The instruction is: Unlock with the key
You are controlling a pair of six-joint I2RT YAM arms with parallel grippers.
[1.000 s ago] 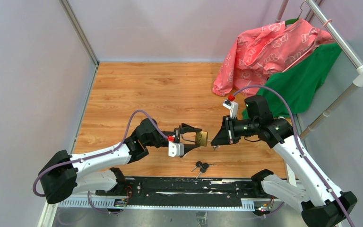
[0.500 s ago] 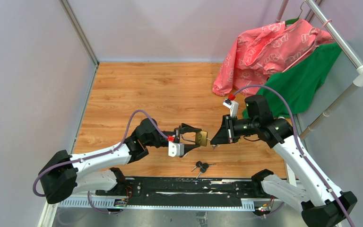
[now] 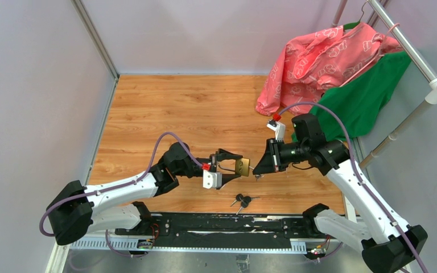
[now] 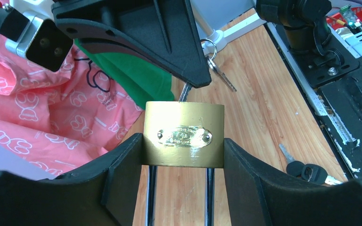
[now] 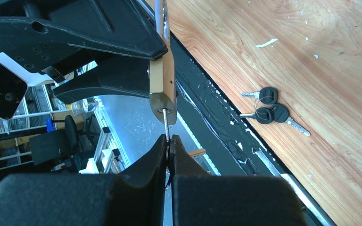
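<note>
Brass padlock [image 4: 184, 134] clamped in the left tool [image 4: 184, 155]; right tool [image 5: 168, 146] pinches the key [image 5: 166, 123], blade in padlock's base.

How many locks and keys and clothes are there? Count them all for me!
padlock: 1
keys lying on the table, black-headed: 3
key at the keyhole: 1
dangling key on that key's ring: 1
clothes, one pink garment and one green garment: 2
Total: 8

The padlock [image 3: 242, 166] is brass-gold, the loose keys [image 3: 242, 200] black-headed, the pink garment [image 3: 318, 60] white-printed, the green garment [image 3: 364, 96] plain.
</note>
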